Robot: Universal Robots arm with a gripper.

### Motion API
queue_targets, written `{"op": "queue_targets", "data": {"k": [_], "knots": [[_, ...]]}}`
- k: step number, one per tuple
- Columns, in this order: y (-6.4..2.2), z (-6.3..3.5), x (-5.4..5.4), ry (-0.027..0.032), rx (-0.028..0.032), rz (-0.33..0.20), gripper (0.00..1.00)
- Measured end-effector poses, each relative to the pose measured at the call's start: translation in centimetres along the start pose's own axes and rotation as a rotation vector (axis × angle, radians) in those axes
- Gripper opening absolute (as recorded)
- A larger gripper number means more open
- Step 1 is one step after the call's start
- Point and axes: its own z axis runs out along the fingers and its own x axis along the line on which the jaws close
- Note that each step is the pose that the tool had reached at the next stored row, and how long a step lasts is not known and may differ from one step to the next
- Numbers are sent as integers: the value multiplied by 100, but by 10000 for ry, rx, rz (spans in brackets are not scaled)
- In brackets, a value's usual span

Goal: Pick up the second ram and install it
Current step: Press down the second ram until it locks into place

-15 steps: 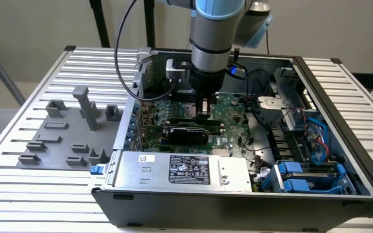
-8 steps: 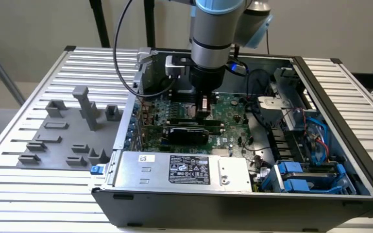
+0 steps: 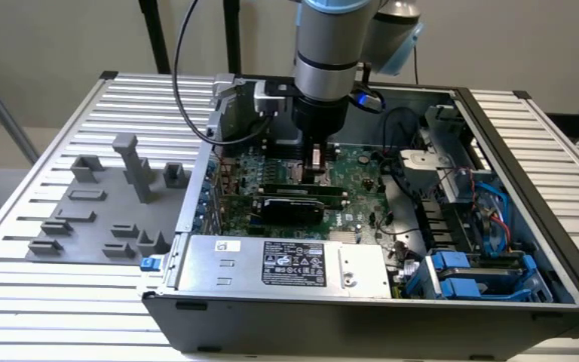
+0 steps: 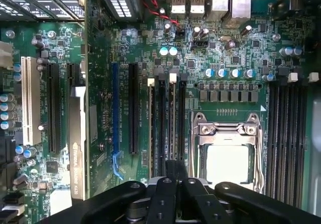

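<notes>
My gripper (image 3: 315, 175) reaches straight down into the open computer case, onto the green motherboard (image 3: 362, 170). In the wrist view its black fingers (image 4: 161, 199) are drawn together over a bank of memory slots (image 4: 161, 128) with white latches. The second ram (image 4: 173, 123) shows edge-on as a thin pale strip. It runs from between the fingertips of the gripper (image 4: 173, 168) along one slot, and the gripper is shut on it. I cannot tell how deep the stick sits in that slot. A similar pale strip lies in the slot two over (image 4: 151, 128).
The CPU socket (image 4: 228, 156) lies right beside the slots, and a second slot bank (image 4: 286, 133) lies beyond it. A black graphics card (image 3: 289, 205) stands near the gripper. The case also holds the power supply (image 3: 280, 264), blue drive bays (image 3: 470, 275) and cables (image 3: 400, 143). Grey holder blocks (image 3: 99, 204) sit outside it.
</notes>
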Motion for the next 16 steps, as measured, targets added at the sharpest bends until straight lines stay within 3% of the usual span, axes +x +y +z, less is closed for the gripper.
{"op": "queue_targets", "data": {"k": [16], "knots": [[3,9,-6,1,2,2,0]]}}
